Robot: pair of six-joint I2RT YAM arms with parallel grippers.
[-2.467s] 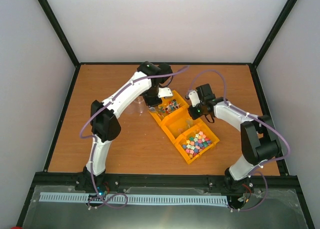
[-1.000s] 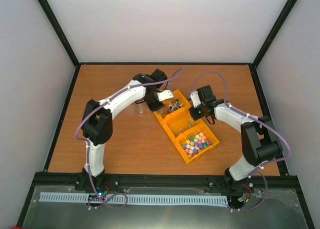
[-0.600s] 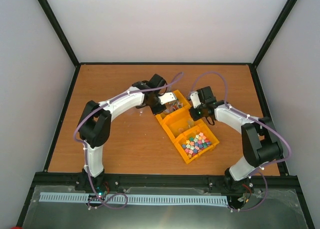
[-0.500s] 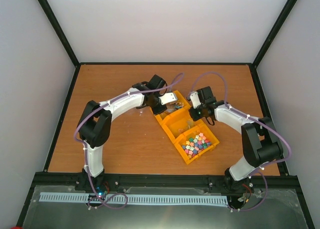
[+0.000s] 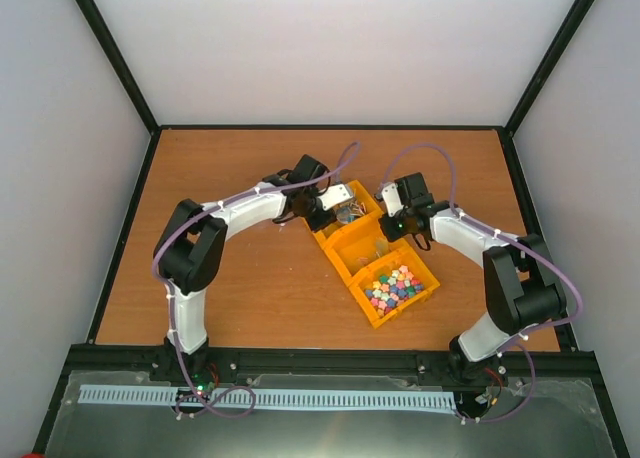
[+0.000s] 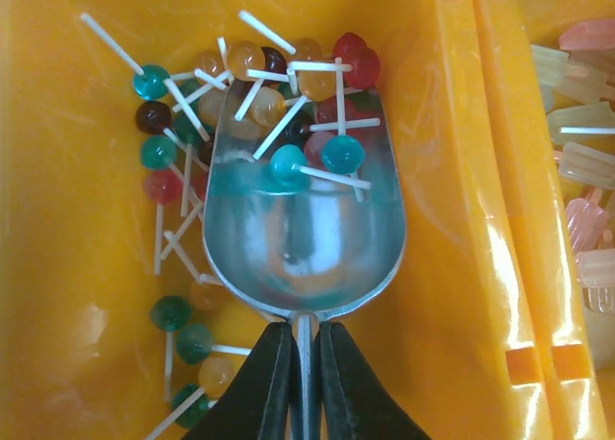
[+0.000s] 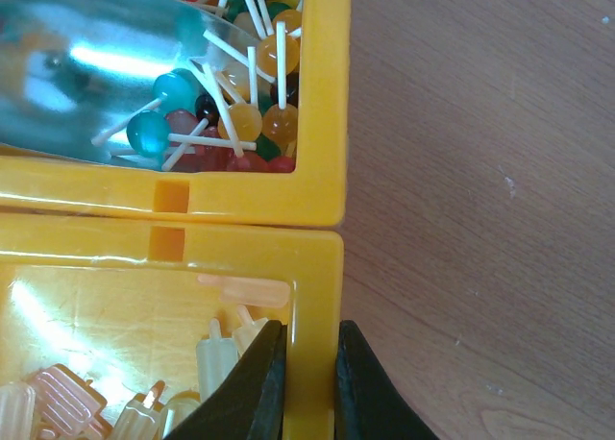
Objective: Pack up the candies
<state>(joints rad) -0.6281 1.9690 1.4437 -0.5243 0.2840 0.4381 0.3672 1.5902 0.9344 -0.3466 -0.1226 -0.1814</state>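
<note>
Candies lie heaped in the nearest yellow bin of a row of three: tiny pastel lumps in pink, yellow, green, blue and white, shaped like little stars. The heap is longer than it is wide, and its long axis runs from near-left to far-right, along the bin's own length and across the line of the row. Both grippers are further up the row, apart from the heap. The middle bin, of the same glossy moulded plastic, holds pale translucent ice-lolly shapes in peach and cream. The right gripper is clamped over its side wall with one dark finger inside and one outside, close to the corner where this bin butts against the far bin. That far bin is strewn with lollipops – small glassy balls in teal, red, amber and dark brown on thin white sticks, lying at all angles. The left gripper is closed on the thin stem of a shiny metal scoop. The scoop's rounded bowl points away from the fingers, with its mouth pushed into the pile and two teal lollipops lying in it. The bins sit on a brown wood-grain table
</note>
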